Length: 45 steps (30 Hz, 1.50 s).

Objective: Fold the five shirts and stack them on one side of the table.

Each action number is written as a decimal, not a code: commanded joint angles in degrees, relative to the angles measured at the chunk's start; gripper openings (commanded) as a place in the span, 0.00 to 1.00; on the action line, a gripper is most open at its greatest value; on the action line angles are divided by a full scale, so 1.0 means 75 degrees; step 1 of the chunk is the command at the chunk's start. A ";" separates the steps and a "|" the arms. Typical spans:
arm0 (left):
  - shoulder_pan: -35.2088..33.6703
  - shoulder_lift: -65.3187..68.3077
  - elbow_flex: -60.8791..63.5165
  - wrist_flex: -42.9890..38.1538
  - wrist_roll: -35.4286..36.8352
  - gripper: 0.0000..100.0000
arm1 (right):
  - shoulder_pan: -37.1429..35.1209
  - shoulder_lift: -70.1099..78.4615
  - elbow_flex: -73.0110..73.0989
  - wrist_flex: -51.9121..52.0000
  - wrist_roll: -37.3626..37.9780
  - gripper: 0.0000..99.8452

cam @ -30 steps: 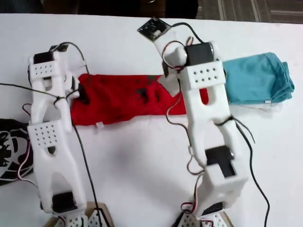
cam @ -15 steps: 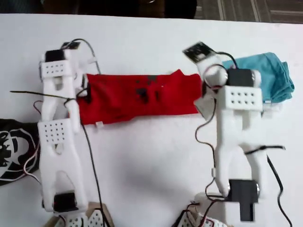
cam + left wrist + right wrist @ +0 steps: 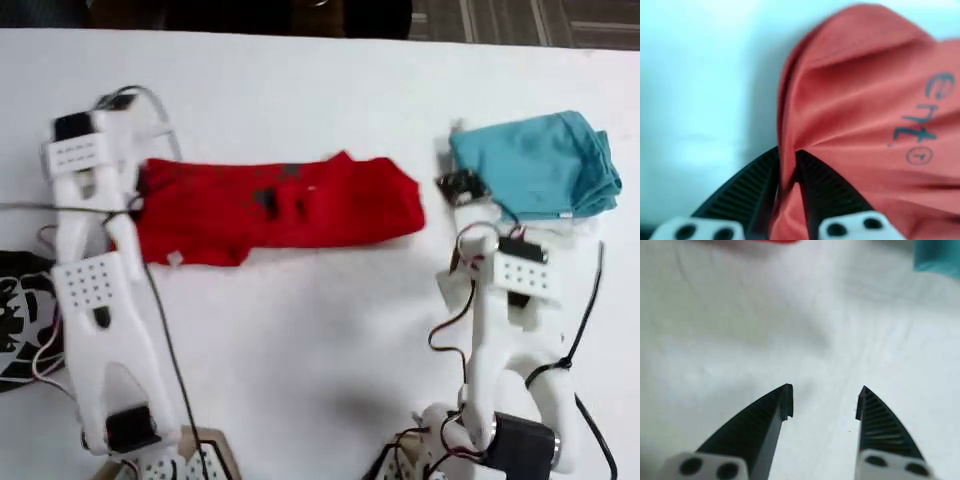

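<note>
The left claw (image 3: 788,172) is clamped on a fold of the red shirt (image 3: 855,95), which bears dark lettering (image 3: 920,125); the right claw (image 3: 824,402) gapes wide, empty, above the table (image 3: 715,330)

The right gripper (image 3: 825,390) is seen spread apart over the white table (image 3: 740,315); edges of a red shirt (image 3: 765,241) and a teal shirt (image 3: 940,257) are glimpsed beyond.
</note>
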 commanded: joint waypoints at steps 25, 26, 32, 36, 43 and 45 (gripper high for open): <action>0.3610 -0.6259 0.3147 0.0094 0.0481 0.03 | 0.0123 -0.0369 0.2110 -0.2432 0.0035 0.21; 0.3903 -0.6295 0.3124 0.0094 0.0481 0.03 | 0.0123 -0.0369 0.2122 -0.2444 0.0035 0.21; 0.5263 -0.5943 0.2889 -0.0188 0.0481 0.03 | 0.0123 -0.0369 0.2122 -0.2444 0.0035 0.21; 0.5802 -0.5310 0.2796 -0.0645 0.0504 0.03 | 0.0147 -0.0369 0.2122 -0.2444 0.0035 0.21; 0.6400 -0.4337 0.2796 -0.1840 0.0492 0.03 | 0.0287 -0.0369 0.2122 -0.2467 0.0023 0.21; 0.6541 -0.4185 0.2655 -0.1958 0.0492 0.03 | 0.0287 -0.0369 0.2122 -0.2467 0.0023 0.21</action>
